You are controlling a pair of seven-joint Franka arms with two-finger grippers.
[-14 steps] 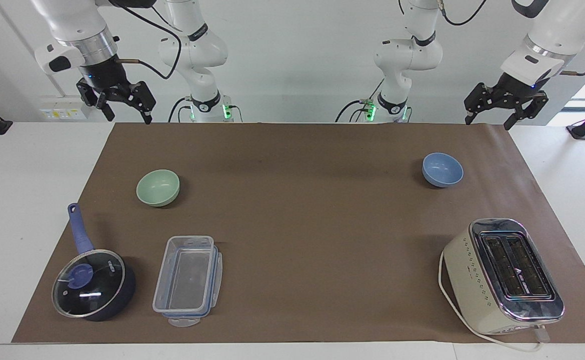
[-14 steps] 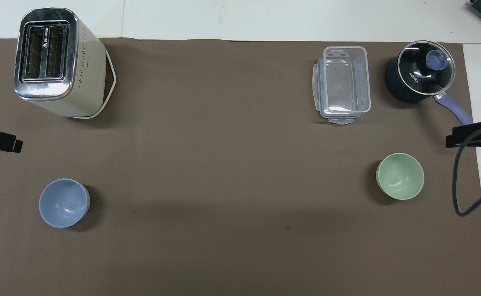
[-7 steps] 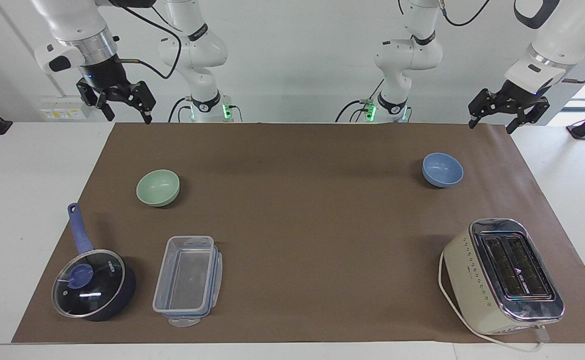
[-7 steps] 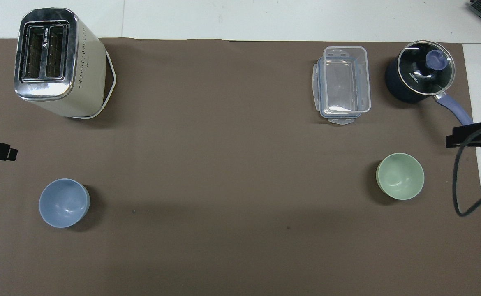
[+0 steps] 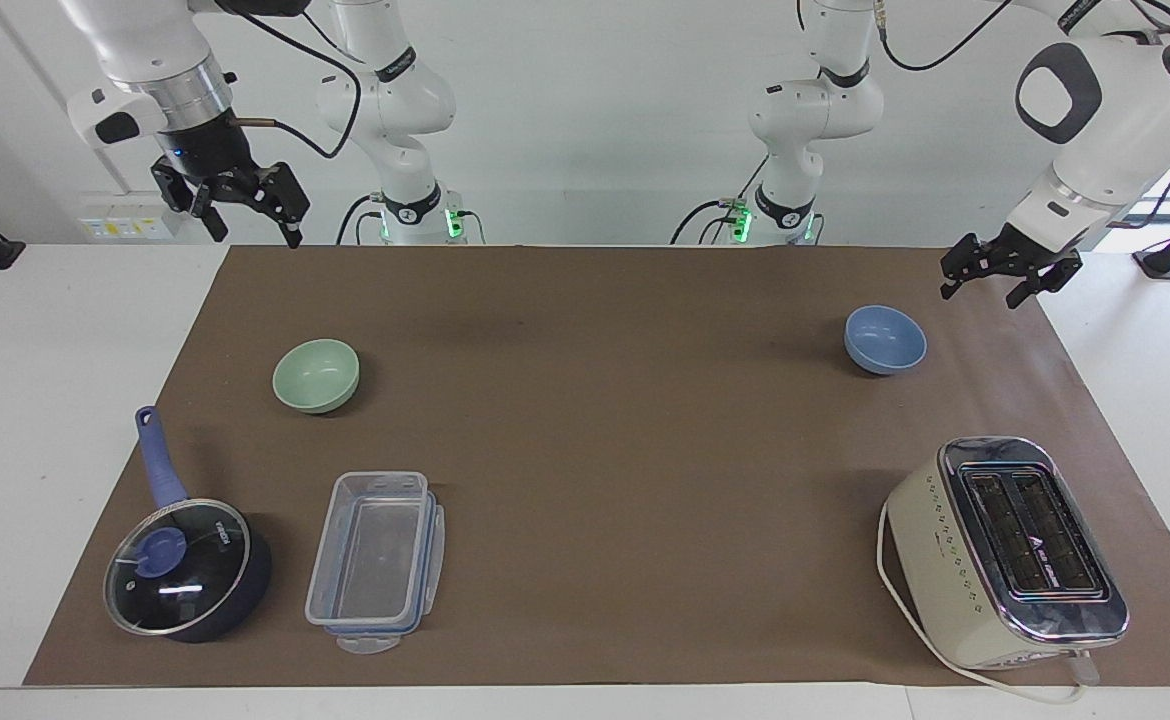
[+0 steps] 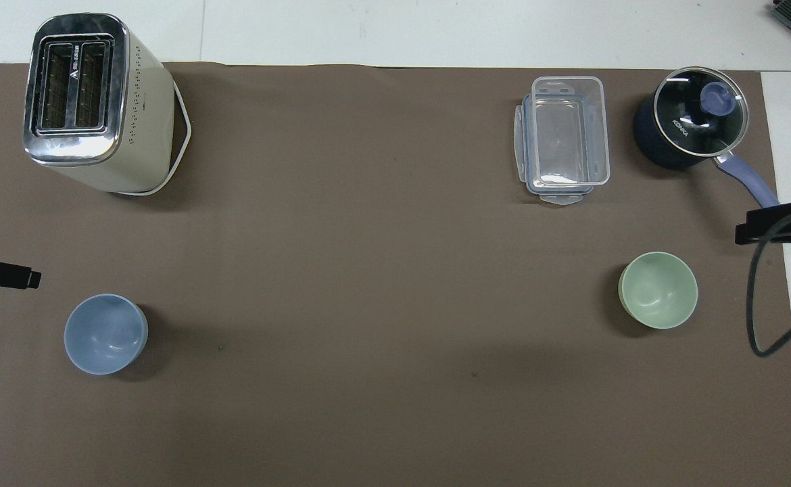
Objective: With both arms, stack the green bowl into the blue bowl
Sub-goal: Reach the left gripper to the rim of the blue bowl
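Since a second ago my left gripper (image 5: pixel 993 281) has dropped lower, toward the blue bowl (image 5: pixel 885 340); the right gripper (image 5: pixel 242 214) has barely shifted. Both stand with fingers spread wide, holding and touching nothing. The left gripper hangs above the brown mat (image 5: pixel 605 420) near its edge at the left arm's end, beside the blue bowl and clear of its rim. The right gripper hovers over the mat's edge at the right arm's end, well apart from the green bowl (image 5: pixel 316 375). I see the two bowls well apart, with a wide bare stretch of mat between them. The saucepan (image 5: pixel 188 568), clear container (image 5: pixel 375 560) and toaster (image 5: pixel 1007 552) sit farther out.
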